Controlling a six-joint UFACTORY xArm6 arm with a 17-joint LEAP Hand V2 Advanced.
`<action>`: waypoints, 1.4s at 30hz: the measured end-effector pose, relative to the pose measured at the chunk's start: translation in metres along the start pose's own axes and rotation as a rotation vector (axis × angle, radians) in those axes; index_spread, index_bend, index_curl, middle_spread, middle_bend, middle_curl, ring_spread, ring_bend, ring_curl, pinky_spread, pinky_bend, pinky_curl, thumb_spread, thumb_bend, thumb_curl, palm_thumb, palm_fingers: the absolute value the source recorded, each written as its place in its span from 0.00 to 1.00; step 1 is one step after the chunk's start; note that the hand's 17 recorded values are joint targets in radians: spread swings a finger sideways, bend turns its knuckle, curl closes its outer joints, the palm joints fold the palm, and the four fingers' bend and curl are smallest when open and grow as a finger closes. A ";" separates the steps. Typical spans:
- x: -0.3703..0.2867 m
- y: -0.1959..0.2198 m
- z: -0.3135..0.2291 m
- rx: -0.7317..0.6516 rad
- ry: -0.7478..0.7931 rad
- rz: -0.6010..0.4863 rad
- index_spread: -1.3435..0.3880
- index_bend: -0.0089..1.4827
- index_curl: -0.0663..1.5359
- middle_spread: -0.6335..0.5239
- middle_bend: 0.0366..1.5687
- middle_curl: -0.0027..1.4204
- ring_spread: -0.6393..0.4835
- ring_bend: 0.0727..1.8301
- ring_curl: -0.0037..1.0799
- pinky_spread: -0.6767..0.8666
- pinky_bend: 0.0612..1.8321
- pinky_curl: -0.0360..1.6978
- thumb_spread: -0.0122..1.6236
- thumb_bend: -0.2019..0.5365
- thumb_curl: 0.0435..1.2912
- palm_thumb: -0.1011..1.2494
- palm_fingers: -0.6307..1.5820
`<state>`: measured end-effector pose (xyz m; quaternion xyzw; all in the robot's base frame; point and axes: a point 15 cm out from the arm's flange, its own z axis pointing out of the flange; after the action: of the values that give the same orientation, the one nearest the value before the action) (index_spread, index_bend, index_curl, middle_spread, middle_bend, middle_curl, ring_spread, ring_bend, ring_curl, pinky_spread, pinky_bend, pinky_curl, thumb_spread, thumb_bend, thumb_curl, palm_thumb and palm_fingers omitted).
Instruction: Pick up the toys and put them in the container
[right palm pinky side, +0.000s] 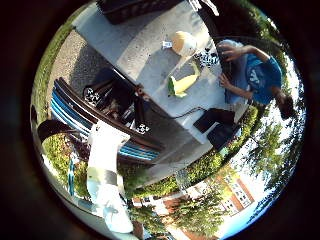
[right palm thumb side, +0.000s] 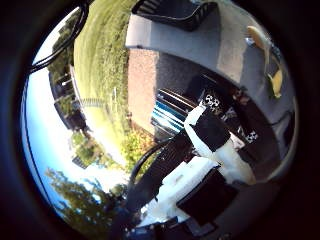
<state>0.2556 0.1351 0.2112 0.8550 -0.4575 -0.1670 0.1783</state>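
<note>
While the hand hangs high above, far from the toys:
bench (right palm pinky side: 145, 47): grey, in the sun
container (right palm thumb side: 172, 12): black basket, at the bench's end
hand (right palm thumb side: 212, 150): white and black; cannot tell if fingers are apart
yellow toy (right palm pinky side: 184, 83): lying on the bench
round toy (right palm pinky side: 184, 43): just beside the yellow toy

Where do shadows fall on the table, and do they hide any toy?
Little finger side view: a shadow band crosses the grey table beside the yellow toy, itself sunlit and plain to see. Thumb side view: the black container looks dark on the sunlit table end.
</note>
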 end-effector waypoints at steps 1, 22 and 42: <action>0.001 -0.002 -0.001 0.007 0.000 0.003 0.69 0.14 0.28 0.60 0.09 0.24 0.82 0.07 0.27 0.71 0.07 0.15 0.83 0.25 0.19 0.51 0.35; 0.284 -0.046 -0.053 0.244 0.090 -0.158 0.67 0.12 0.24 0.56 0.09 0.23 0.78 0.13 0.31 0.70 0.12 0.17 0.74 0.26 0.25 0.61 0.39; 0.482 -0.050 0.094 0.032 0.267 -0.253 0.63 0.11 0.22 0.56 0.09 0.23 0.76 0.13 0.32 0.69 0.15 0.18 0.68 0.23 0.27 0.62 0.37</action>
<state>0.5024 -0.2590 0.0464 0.9231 -0.3211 -0.0660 0.2012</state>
